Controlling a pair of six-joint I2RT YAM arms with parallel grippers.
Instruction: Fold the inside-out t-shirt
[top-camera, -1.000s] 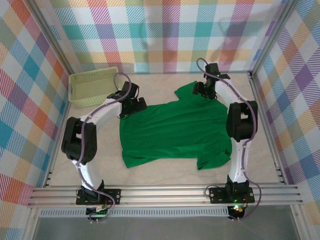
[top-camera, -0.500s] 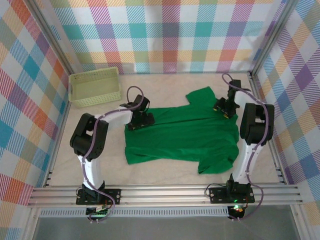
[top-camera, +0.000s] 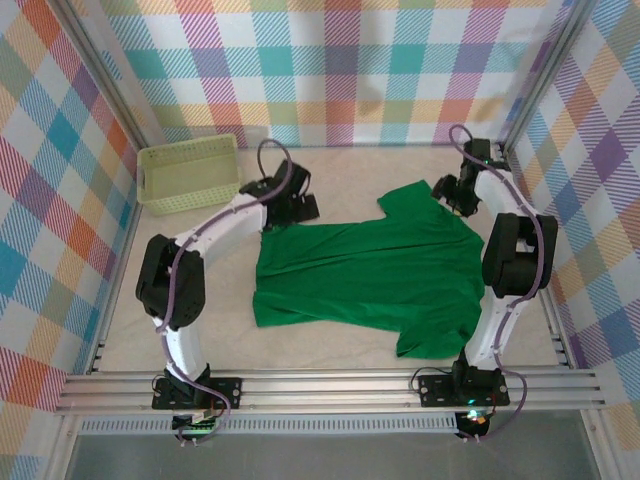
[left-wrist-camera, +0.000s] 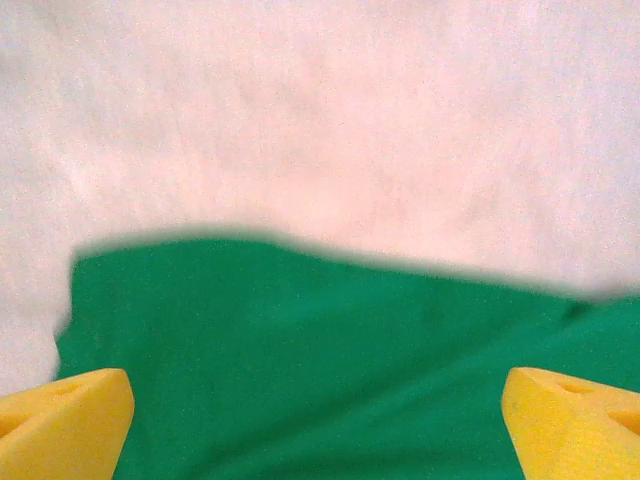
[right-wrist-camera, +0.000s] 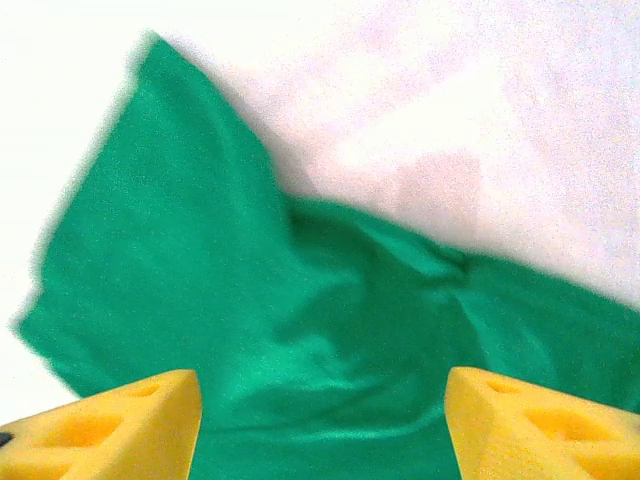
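The left gripper (top-camera: 296, 206) has its yellow fingers (left-wrist-camera: 66, 418) spread wide. It is well above the far left corner of the t-shirt (top-camera: 370, 270), with nothing pinched between them. In the left wrist view the green cloth (left-wrist-camera: 320, 350) lies flat under the gap, its edge running across the pale table (left-wrist-camera: 320, 100). The right gripper (top-camera: 447, 190) also has its fingers (right-wrist-camera: 112, 425) apart. It hangs over the far sleeve, where the cloth (right-wrist-camera: 200, 250) is wrinkled and loose, not clamped.

The t-shirt lies spread out in the middle of the table (top-camera: 350, 170). One sleeve sticks out toward the near right, close to the right arm's base, and the body stretches left. Beyond its far edge is bare table. A pale lattice basket (top-camera: 190, 172) sits in the far left corner, well apart from the shirt, and checked walls (top-camera: 330, 70) stand behind.
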